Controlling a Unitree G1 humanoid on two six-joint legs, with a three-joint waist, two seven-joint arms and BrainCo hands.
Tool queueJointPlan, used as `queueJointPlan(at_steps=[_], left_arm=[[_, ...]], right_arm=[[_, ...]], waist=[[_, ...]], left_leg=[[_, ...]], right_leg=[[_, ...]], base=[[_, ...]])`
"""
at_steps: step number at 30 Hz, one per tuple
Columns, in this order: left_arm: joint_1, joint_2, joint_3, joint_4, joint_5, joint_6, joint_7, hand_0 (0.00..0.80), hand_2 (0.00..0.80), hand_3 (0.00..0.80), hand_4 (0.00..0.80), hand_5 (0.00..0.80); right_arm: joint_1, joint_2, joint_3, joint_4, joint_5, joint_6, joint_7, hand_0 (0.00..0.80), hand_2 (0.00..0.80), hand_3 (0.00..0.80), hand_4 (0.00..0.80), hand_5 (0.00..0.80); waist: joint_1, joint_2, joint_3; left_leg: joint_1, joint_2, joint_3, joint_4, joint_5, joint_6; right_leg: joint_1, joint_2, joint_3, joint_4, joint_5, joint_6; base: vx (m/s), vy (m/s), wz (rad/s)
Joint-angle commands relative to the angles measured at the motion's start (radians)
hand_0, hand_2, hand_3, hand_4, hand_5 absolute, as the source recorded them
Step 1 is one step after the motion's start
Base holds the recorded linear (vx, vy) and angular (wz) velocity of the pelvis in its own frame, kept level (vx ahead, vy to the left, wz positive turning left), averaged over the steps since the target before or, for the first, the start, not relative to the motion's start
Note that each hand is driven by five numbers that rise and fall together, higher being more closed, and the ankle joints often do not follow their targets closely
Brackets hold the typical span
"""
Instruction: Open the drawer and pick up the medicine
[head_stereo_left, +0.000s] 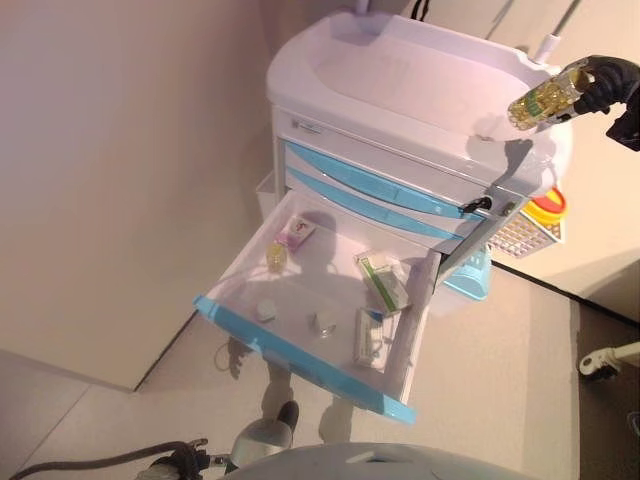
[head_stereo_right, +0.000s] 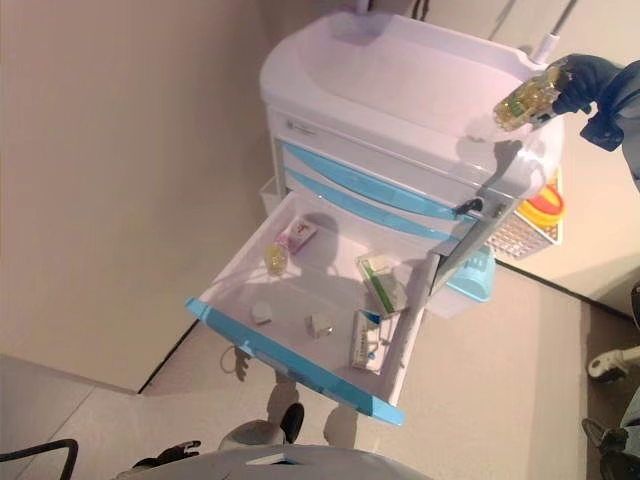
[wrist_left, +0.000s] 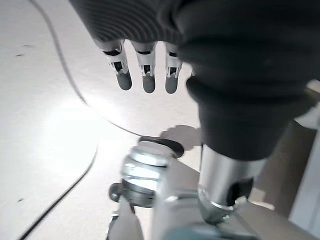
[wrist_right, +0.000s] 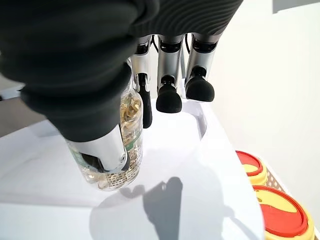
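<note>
Your right hand (head_stereo_left: 605, 88) has its fingers and thumb curled round the medicine bottle (head_stereo_left: 541, 101), a clear one of yellow capsules, and holds it tilted in the air above the cart top (head_stereo_left: 400, 80), at about 2 o'clock in the head views. That reads as the pick-up done: the bottle is clear of the drawer (head_stereo_left: 300, 345), which stands pulled out at 6 o'clock with small boxes (head_stereo_left: 383, 283) and a few loose bits left inside.

The right wrist view adds what the head views lack: the thumb across the bottle (wrist_right: 127, 145), its shadow on the white top showing a gap beneath, and red-and-yellow lids (wrist_right: 270, 200) in a side basket.

Your left hand (wrist_left: 145, 55) shows in its own wrist view and at the bottom edge of the head views, fingers straight, empty, hanging over the floor (wrist_left: 45, 125).
</note>
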Motion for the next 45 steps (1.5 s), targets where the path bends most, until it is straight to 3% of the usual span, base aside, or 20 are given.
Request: queueJointPlan(at_steps=[1, 4, 11, 18, 28, 45], left_arm=[[0.036, 0.04, 0.018, 0.043, -0.04, -0.001, -0.006, 0.0, 0.0, 0.0, 0.0, 0.0], [0.044, 0.044, 0.034, 0.044, -0.064, 0.0, -0.007, 0.0, 0.0, 0.0, 0.0, 0.0], [0.066, 0.049, 0.045, 0.047, -0.06, -0.008, -0.022, 0.0, 0.0, 0.0, 0.0, 0.0], [0.092, 0.064, 0.066, 0.036, -0.052, -0.014, -0.025, 0.0, 0.0, 0.0, 0.0, 0.0], [0.111, 0.08, 0.084, 0.02, -0.039, -0.02, -0.027, 0.0, 0.0, 0.0, 0.0, 0.0], [0.114, 0.075, 0.089, 0.025, -0.036, -0.028, -0.03, 0.0, 0.0, 0.0, 0.0, 0.0]], right_arm=[[-0.162, -0.006, 0.065, 0.042, -0.038, 0.012, -0.069, 0.8, 0.8, 0.8, 0.8, 0.8], [-0.173, 0.02, 0.061, 0.087, -0.054, 0.052, -0.104, 0.8, 0.8, 0.8, 0.8, 0.8], [-0.193, 0.041, 0.074, 0.189, -0.144, 0.074, -0.173, 0.8, 0.8, 0.8, 0.8, 0.8], [-0.219, 0.021, 0.17, 0.23, -0.302, 0.056, -0.115, 0.8, 0.8, 0.8, 0.8, 0.8], [-0.25, -0.006, 0.252, 0.23, -0.355, 0.009, 0.0, 0.8, 0.8, 0.8, 0.8, 0.8], [-0.129, -0.007, 0.17, 0.232, -0.355, -0.001, 0.108, 0.8, 0.8, 0.8, 0.8, 0.8]], waist=[[0.052, -0.038, -0.037], [0.075, -0.035, -0.036], [0.121, -0.026, -0.021], [0.15, -0.031, -0.011], [0.157, -0.05, -0.015], [0.148, -0.047, -0.015]], left_leg=[[0.04, -0.025, 0.009, 0.057, -0.15, 0.006], [0.038, -0.033, -0.013, 0.058, -0.148, 0.008], [0.029, -0.045, -0.058, 0.064, -0.142, 0.016], [0.033, -0.045, -0.087, 0.049, -0.131, 0.019], [0.039, -0.041, -0.09, 0.032, -0.125, 0.017], [0.042, -0.036, -0.079, 0.028, -0.125, 0.011]], right_leg=[[-0.075, -0.043, 0.002, 0.055, 0.103, 0.053], [-0.071, -0.049, -0.014, 0.055, 0.101, 0.054], [-0.067, -0.057, -0.042, 0.065, 0.093, 0.051], [-0.064, -0.061, -0.064, 0.072, 0.092, 0.057], [-0.058, -0.058, -0.067, 0.059, 0.094, 0.064], [-0.059, -0.058, -0.061, 0.056, 0.092, 0.063]], base=[[0.055, 0.032, 0.09], [0.072, 0.027, 0.12], [0.068, 0.032, 0.21], [0.045, 0.01, 0.18], [0.02, -0.007, 0.03], [0.0, 0.0, 0.0]])
